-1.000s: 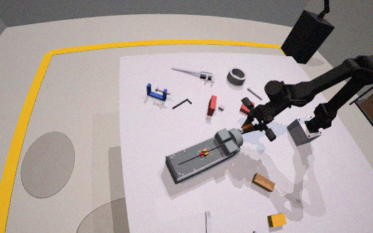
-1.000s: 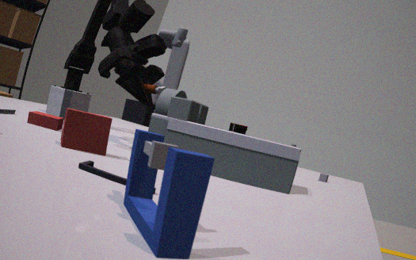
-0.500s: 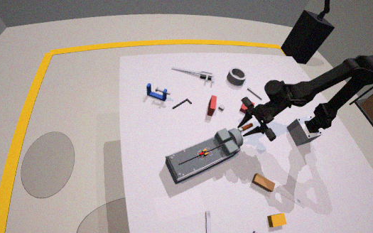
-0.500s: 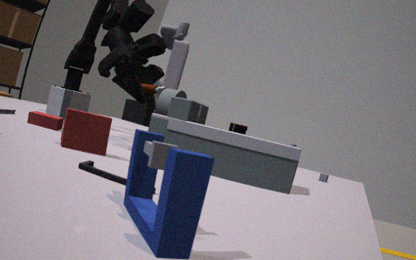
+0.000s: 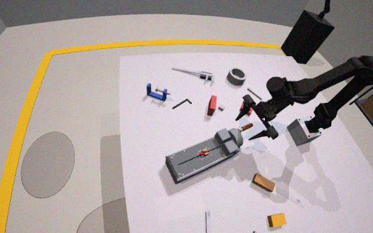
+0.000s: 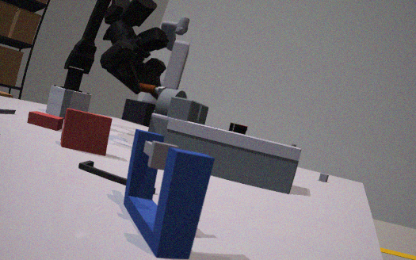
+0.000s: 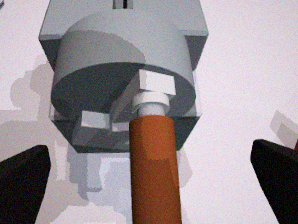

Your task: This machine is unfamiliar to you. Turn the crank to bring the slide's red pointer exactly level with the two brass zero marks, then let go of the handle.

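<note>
The grey machine (image 5: 185, 172) (image 6: 234, 154) (image 7: 120, 45) lies on the table, its crank end toward the arm. Its red pointer (image 5: 202, 153) sits in the slot beside two small brass marks (image 5: 204, 150), mostly on the side away from the crank; whether it is exactly level is too small to tell. The orange-brown crank handle (image 5: 247, 126) (image 6: 148, 88) (image 7: 154, 175) sticks out toward the arm. My gripper (image 5: 244, 128) (image 7: 153, 155) is open, its fingers wide apart on either side of the handle, with a gap on both sides in the wrist view.
A blue clamp (image 5: 157, 96) (image 6: 179, 202), a black hex key (image 5: 187, 99) and a red block (image 5: 212, 105) (image 6: 85, 132) lie beyond the machine. A grey ring (image 5: 236, 77) and a caliper (image 5: 207, 75) lie farther off. A brown block (image 5: 263, 182) and a yellow block (image 5: 278, 220) are on the near side.
</note>
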`<move>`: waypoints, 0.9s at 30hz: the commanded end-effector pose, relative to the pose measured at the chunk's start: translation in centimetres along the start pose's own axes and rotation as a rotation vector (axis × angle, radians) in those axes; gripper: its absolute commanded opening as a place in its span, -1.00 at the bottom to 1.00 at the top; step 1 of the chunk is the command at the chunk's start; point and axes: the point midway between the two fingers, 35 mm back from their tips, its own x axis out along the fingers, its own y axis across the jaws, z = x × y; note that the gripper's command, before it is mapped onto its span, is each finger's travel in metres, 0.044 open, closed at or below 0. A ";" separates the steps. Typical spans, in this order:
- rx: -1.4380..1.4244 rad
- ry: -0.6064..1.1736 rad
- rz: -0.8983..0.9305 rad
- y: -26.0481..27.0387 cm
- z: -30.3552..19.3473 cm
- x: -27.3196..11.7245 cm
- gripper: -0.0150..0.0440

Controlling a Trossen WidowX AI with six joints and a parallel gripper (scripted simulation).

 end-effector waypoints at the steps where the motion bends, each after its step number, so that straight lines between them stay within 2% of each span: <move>1: -0.003 -0.007 -0.001 -0.1 1.7 -1.5 1.00; 7: -0.003 -0.007 -0.002 -0.1 2.9 -2.8 1.00; 15: -0.004 -0.011 -0.004 -0.1 6.6 -6.5 1.00; 27: 0.074 0.028 -0.028 0.3 11.0 -3.3 1.00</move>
